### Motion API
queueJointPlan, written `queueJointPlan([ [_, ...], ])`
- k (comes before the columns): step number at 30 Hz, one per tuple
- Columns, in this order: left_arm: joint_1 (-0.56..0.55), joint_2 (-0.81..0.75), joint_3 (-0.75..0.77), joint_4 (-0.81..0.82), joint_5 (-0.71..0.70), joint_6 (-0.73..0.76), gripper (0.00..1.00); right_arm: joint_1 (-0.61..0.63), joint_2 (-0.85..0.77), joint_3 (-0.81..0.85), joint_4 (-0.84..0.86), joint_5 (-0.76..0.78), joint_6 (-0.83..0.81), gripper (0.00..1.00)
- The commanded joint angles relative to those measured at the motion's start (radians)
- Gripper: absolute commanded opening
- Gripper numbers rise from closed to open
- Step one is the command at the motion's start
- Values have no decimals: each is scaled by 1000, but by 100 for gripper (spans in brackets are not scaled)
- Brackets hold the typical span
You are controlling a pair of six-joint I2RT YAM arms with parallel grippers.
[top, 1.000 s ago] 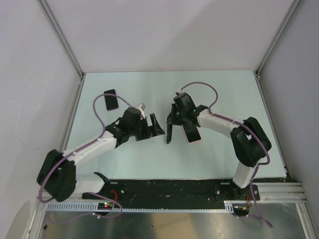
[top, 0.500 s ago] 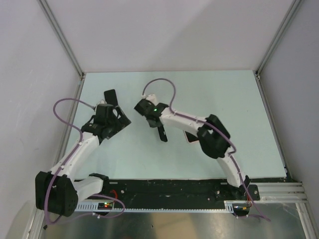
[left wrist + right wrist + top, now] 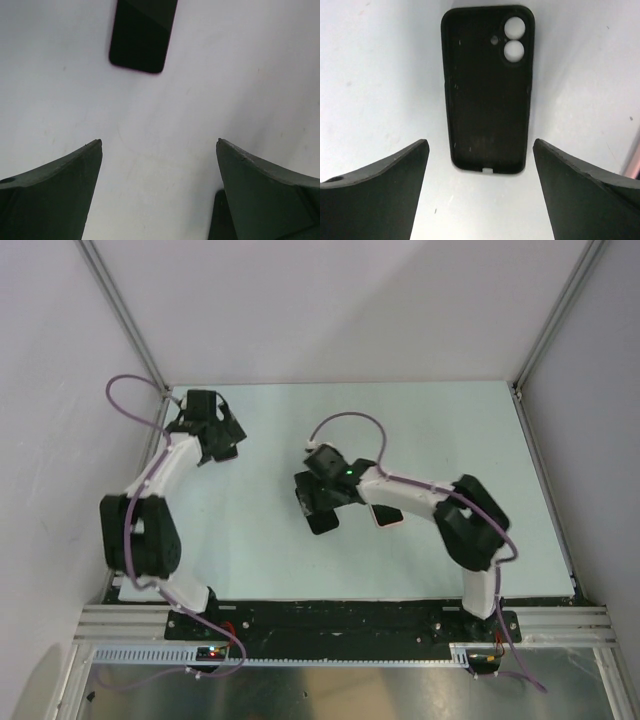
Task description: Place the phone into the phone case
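A: What's different from a second ago?

B: Two things. The right gripper (image 3: pixel 480 142) was pinched on the black phone case (image 3: pixel 487 100). Now its jaws stand wide apart and the case lies flat on the table (image 3: pixel 450 430), hollow side up, camera cut-outs at the far end, touching neither finger.

A: And the other arm?

B: It has swung from the middle out to the far left corner. The left gripper (image 3: pixel 159 142) hangs spread wide and empty. The phone (image 3: pixel 143 35) lies dark face up just ahead of it, not yet between the fingers.

A: So where does the task stand?

B: The case looks laid ready. The phone is well apart from it and unheld, so fetching it comes next, I'd judge.

A: And that pink thing (image 3: pixel 388 517) under the right forearm?

B: Possibly another case, but it's too hidden to say.
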Motion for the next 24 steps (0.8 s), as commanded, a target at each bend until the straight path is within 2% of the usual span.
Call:
queueJointPlan([
  [1,25,203,213,-13,-7,119,98,-53,-242,-157,214,-180,57,91],
  [5,37,377,382,-78,-32,174,98,-98,-402,-289,230,-186,50,91],
  [11,89,520,500,-140,-1,185,98,-212,-590,-461,260,-265,54,91],
  [24,99,702,682,-289,20,178,98,-271,-693,-517,258,-343,46,91],
])
